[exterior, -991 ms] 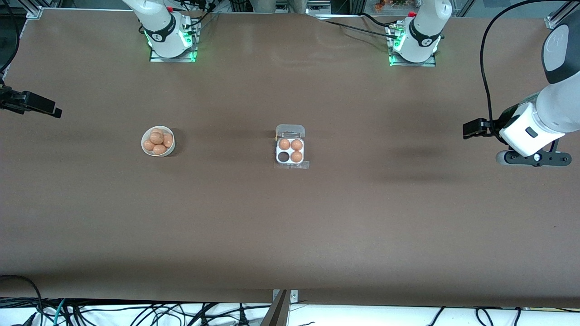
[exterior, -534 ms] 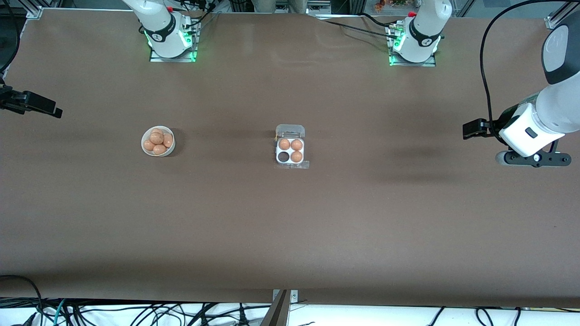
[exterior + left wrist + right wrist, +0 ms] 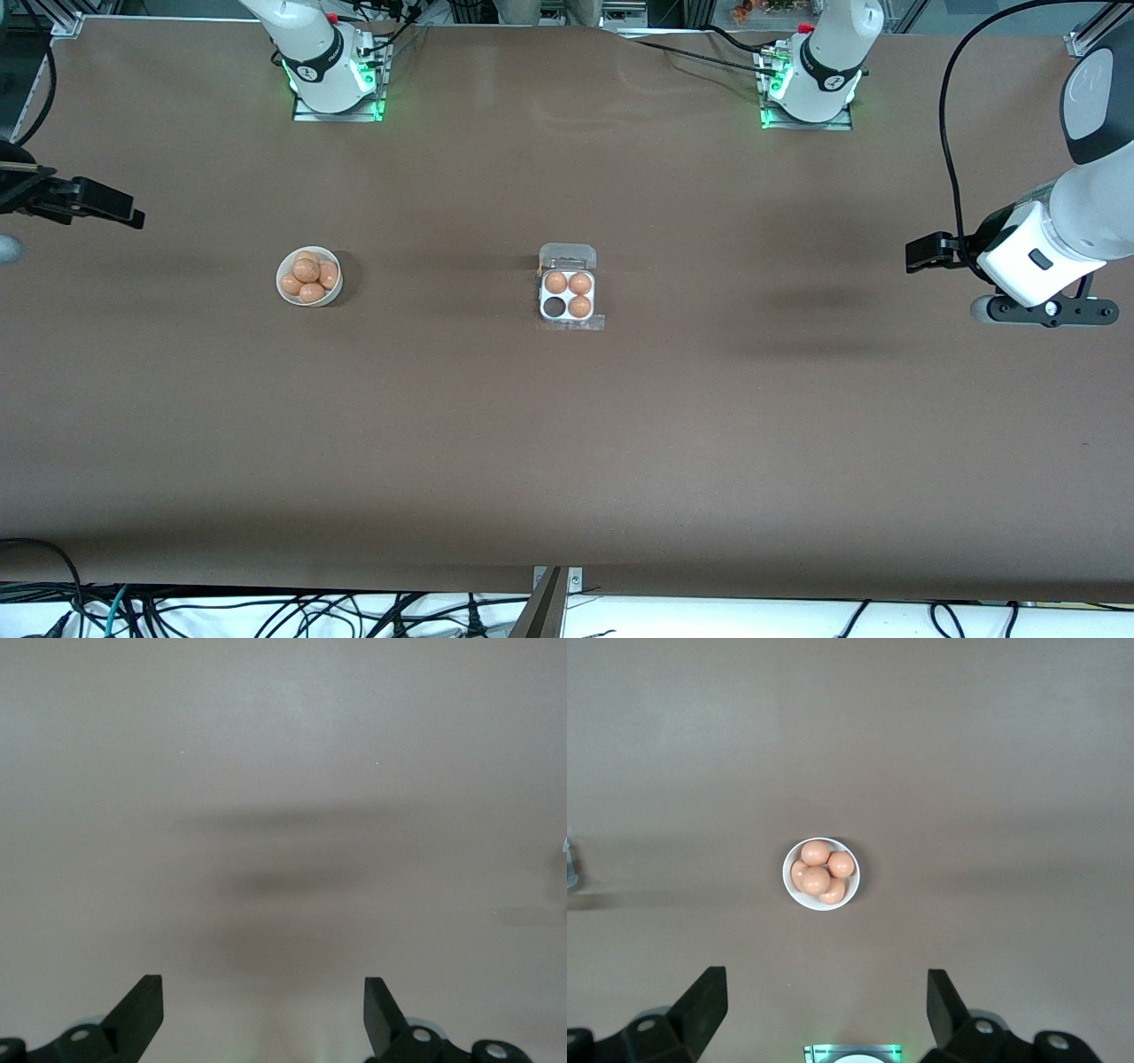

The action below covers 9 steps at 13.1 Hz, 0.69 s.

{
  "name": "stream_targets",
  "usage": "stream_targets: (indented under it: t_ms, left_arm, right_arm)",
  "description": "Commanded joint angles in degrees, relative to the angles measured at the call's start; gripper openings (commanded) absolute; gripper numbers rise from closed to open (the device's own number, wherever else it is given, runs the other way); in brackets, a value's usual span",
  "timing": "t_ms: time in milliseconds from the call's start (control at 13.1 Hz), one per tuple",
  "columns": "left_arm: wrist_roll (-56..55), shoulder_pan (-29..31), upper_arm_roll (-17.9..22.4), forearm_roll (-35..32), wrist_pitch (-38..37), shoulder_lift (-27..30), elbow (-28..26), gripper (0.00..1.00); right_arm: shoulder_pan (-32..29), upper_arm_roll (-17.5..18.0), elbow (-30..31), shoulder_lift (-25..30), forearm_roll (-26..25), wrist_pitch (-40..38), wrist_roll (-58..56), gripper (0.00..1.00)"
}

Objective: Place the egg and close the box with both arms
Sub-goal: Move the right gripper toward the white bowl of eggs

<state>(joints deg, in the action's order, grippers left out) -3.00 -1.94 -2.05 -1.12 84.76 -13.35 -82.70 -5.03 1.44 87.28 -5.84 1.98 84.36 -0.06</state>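
The small square white egg box (image 3: 568, 295) with its hinged clear plastic lid (image 3: 568, 256) open sat at the middle of the brown worktop (image 3: 567, 443), three orange-brown eggs in its cells and one cell, on the side nearer the front camera and toward the right arm's end, bare. The round white bowl (image 3: 309, 276) of orange-brown eggs (image 3: 819, 871) stood well apart from the box, toward the right arm's end. The left gripper (image 3: 264, 1014) hung over bare worktop at the left arm's end, jaws wide with nothing between them, well apart from the box. The right gripper (image 3: 826, 1010) hung over bare worktop at the right arm's end, jaws wide and holding nothing, well apart from the bowl. Cables (image 3: 266, 611) lay along the white strip just off the worktop's near edge.
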Motion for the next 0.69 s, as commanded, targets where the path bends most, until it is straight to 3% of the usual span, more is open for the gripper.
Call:
stream_targets:
  t_ms: [0,610]
  left_arm:
    - [0.19,0.62,0.21,0.07,-0.82,-0.36,1.84,1.00]
    - [0.37,0.71,0.21,0.25,-0.91,-0.10,1.93,1.00]
  right_arm:
    - [-0.07,0.32,1.48,-0.22,0.66,0.27,0.50,1.00]
    - [0.02,1.99,15.27,0.48,0.66,12.74,0.59,1.00]
